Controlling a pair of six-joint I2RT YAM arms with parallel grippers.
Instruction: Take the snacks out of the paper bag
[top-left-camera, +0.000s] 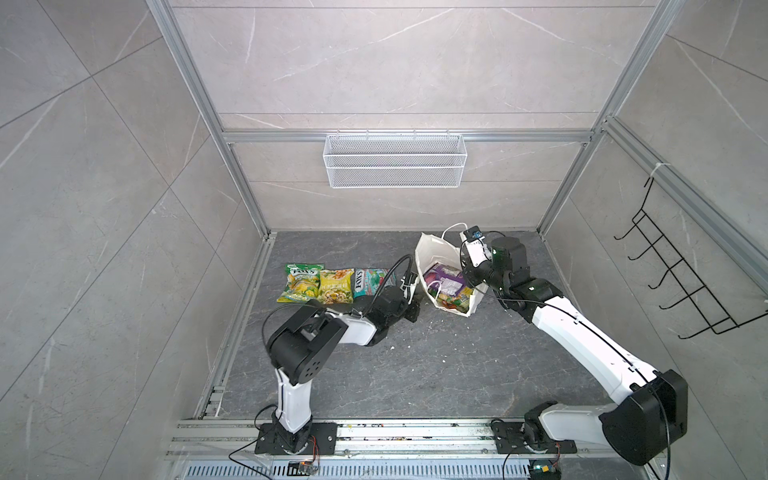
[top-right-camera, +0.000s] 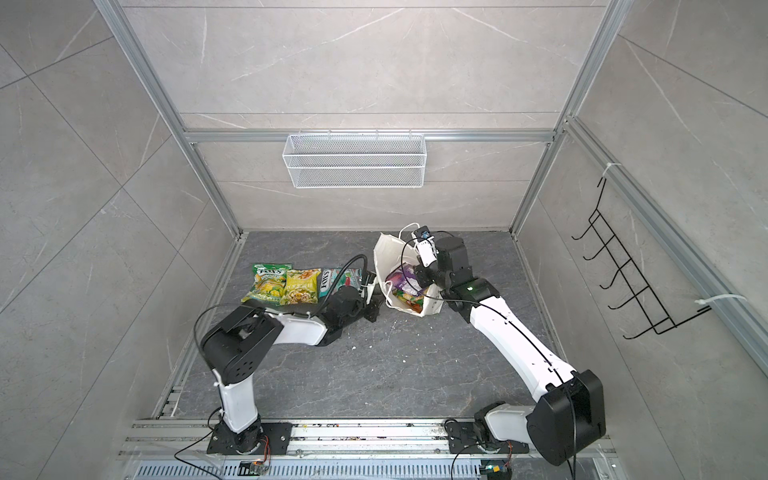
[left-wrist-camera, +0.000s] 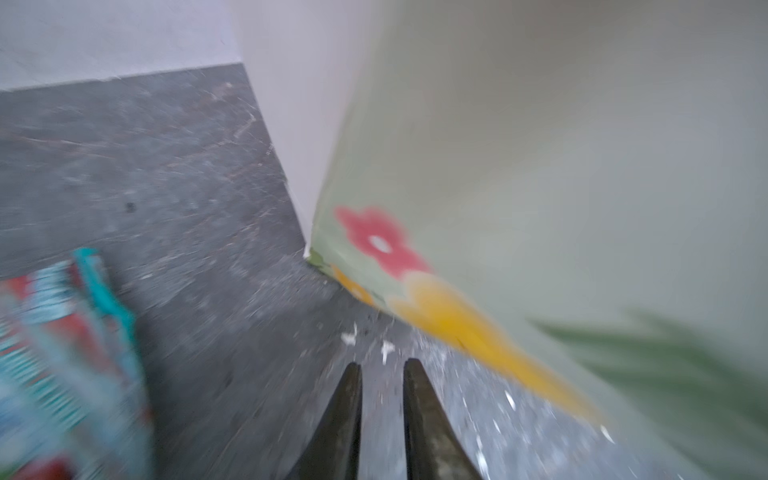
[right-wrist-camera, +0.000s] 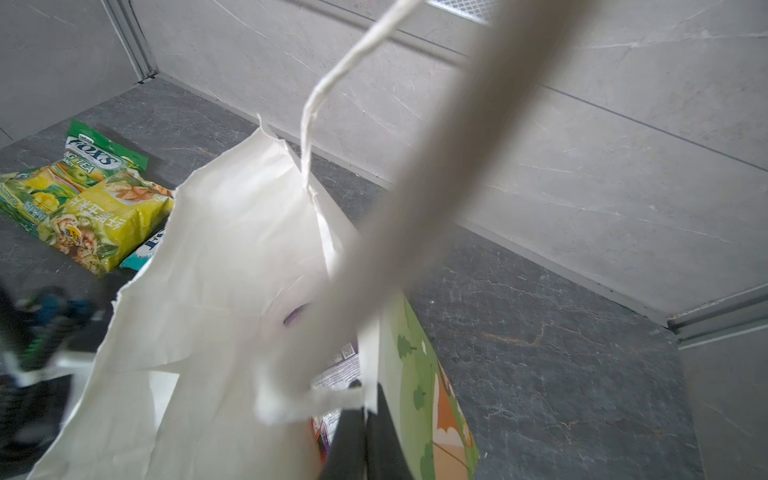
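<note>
The white paper bag (top-left-camera: 430, 253) (top-right-camera: 386, 253) stands open on the dark floor, and its flower-printed side fills the left wrist view (left-wrist-camera: 540, 187). Purple (top-left-camera: 442, 280) and green-yellow (top-left-camera: 455, 297) snacks lie inside it. Left of the bag, three snacks lie in a row: green-yellow FOX'S (top-left-camera: 300, 282) (right-wrist-camera: 95, 153), plain yellow (top-left-camera: 336, 286) (right-wrist-camera: 108, 220) and teal FOX'S (top-left-camera: 370, 282) (left-wrist-camera: 54, 332). My right gripper (top-left-camera: 473, 284) (right-wrist-camera: 365, 399) is shut on the bag's right rim. My left gripper (top-left-camera: 413, 309) (left-wrist-camera: 382, 365) hangs low over the floor beside the bag's left base, slightly open and holding nothing.
A white wire mesh basket (top-left-camera: 395, 160) hangs on the back wall. A black wire hook rack (top-left-camera: 685, 266) is fixed to the right wall. White crumbs (left-wrist-camera: 388, 349) dot the floor near the bag. Aluminium rails (top-left-camera: 374, 432) run along the front edge.
</note>
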